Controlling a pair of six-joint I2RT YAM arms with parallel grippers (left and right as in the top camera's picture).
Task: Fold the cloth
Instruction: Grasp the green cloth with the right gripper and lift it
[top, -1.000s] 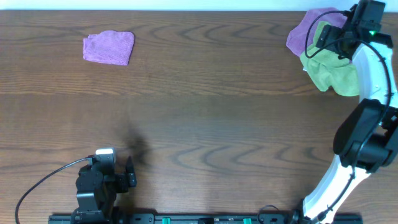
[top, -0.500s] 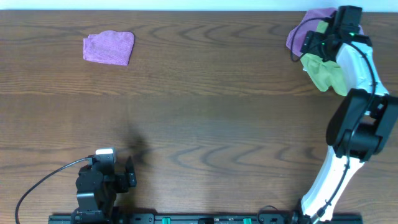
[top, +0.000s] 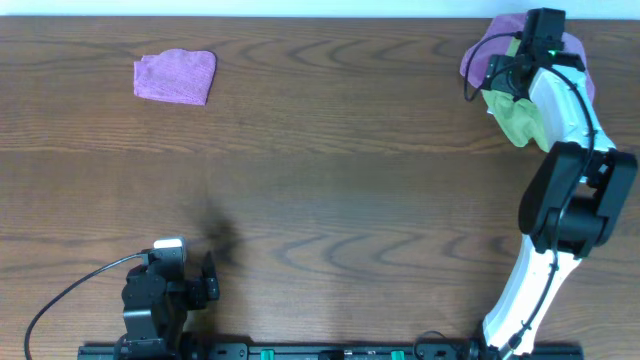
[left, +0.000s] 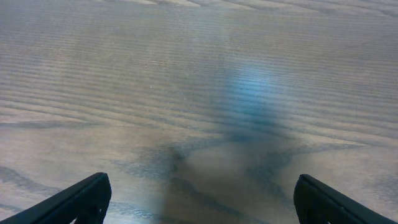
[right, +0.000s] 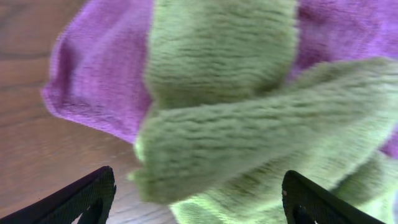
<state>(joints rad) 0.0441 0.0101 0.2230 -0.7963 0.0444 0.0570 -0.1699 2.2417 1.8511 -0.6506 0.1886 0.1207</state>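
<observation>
The lime-green cloth (top: 521, 118) lies crumpled at the far right of the table, partly on top of a large purple cloth (top: 482, 55). My right gripper (top: 508, 72) hangs over the green cloth's left part, with its arm hiding much of it. In the right wrist view the green cloth (right: 249, 118) fills the space between the spread fingers (right: 199, 200), which are open and hold nothing. My left gripper (top: 208, 282) rests near the front left edge, open and empty over bare wood (left: 199, 124). The white tag is visible at the green cloth's left edge.
A small folded purple cloth (top: 176, 76) lies at the far left back of the table. The large purple cloth also shows in the right wrist view (right: 99, 74). The table's back edge runs just behind both cloths at the right.
My right arm has swung left over the green cloth, covering more of it. The gripper has shifted left along the purple cloth. The left arm has not moved.
</observation>
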